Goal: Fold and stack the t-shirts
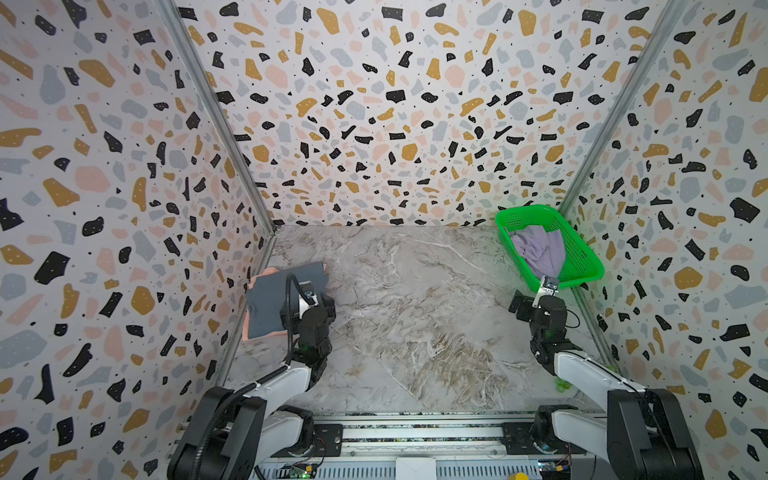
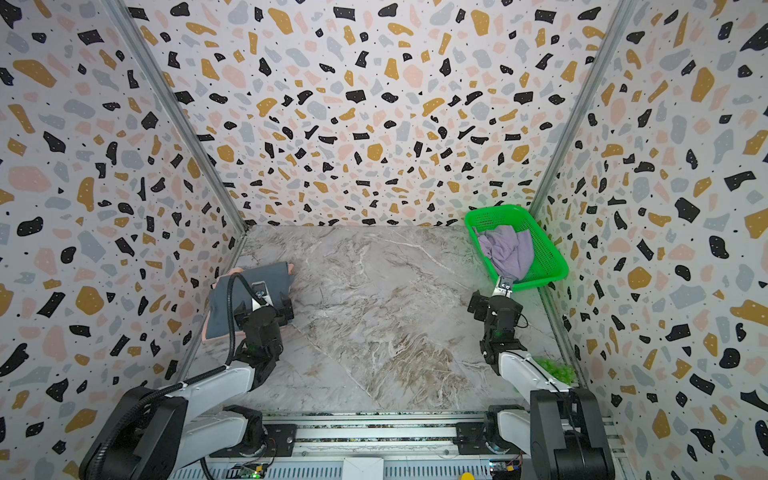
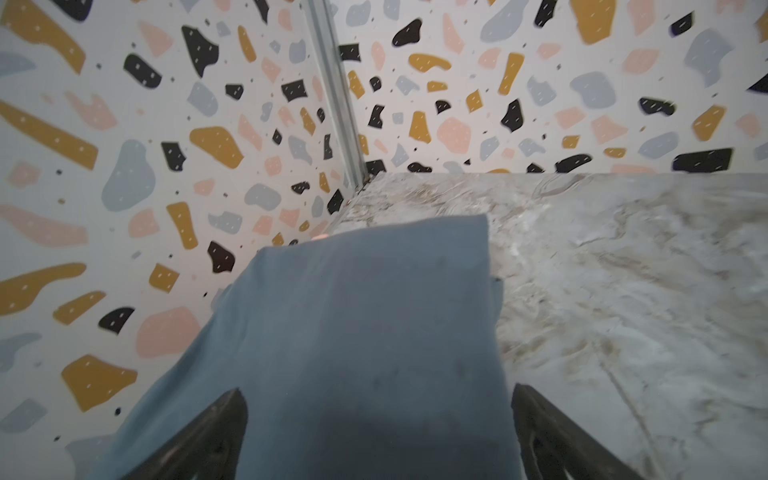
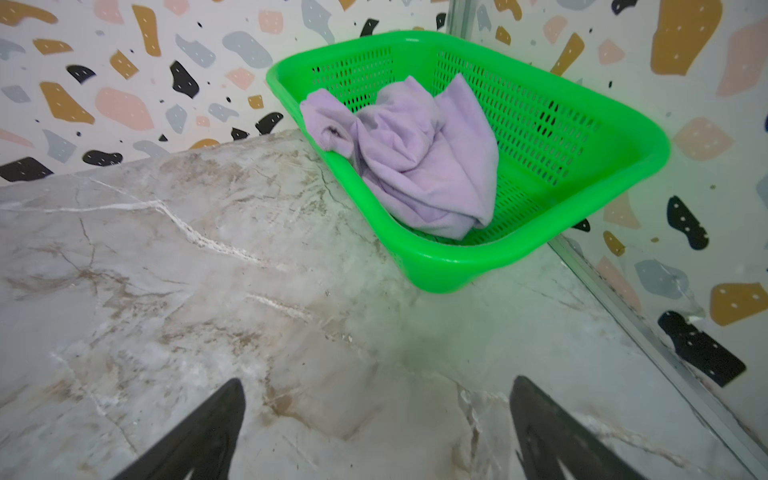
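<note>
A folded dark slate-grey t-shirt (image 1: 270, 299) (image 3: 361, 311) lies at the table's left edge on a salmon-pink t-shirt (image 1: 262, 273), of which only the edges peek out. My left gripper (image 3: 376, 392) hovers over the grey shirt's near end, open, its fingers spread across the cloth with nothing held. A crumpled pale lilac t-shirt (image 1: 538, 251) (image 4: 419, 162) sits in the green mesh basket (image 1: 582, 249) (image 4: 582, 137) at the back right. My right gripper (image 4: 376, 384) stands open above bare marble, just short of the basket's near corner.
The marble tabletop (image 1: 415, 311) is boxed in by terrazzo-patterned walls on the left, back and right, with metal corner posts (image 1: 216, 112). The basket leans against the right wall. Small green scraps (image 2: 557, 370) lie by the right arm. A metal rail (image 1: 415, 432) runs along the front.
</note>
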You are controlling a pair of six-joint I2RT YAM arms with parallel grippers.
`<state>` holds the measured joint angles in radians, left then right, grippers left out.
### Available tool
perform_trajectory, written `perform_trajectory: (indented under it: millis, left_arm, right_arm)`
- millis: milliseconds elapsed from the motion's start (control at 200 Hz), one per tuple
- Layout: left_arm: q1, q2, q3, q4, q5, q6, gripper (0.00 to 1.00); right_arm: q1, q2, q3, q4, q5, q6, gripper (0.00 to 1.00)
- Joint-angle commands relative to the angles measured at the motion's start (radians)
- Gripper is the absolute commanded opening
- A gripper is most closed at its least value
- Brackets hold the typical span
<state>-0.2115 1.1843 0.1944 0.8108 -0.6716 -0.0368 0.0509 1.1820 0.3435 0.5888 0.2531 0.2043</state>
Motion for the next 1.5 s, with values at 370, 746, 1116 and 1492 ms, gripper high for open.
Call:
perform_trajectory:
  millis: [370, 746, 1116, 1492]
  left_arm:
    - [0.135, 0.229, -0.029, 0.410, 0.104, -0.060, 1.00]
    - [0.087, 0.263, -0.017, 0.432, -0.013, -0.041, 1.00]
    - [0.089, 0.256, -0.019, 0.430, -0.012, -0.042, 1.00]
    - [0.089, 0.253, -0.021, 0.432, -0.011, -0.044, 1.00]
  right_arm:
    - [-0.006, 0.222, -0.107, 0.520, -0.068, -0.119, 0.99]
    - [0.029, 0.317, -0.139, 0.666, -0.128, -0.185, 0.99]
    - [0.036, 0.309, -0.149, 0.683, -0.120, -0.194, 0.99]
    - [0.053, 0.311, -0.149, 0.686, -0.098, -0.204, 0.99]
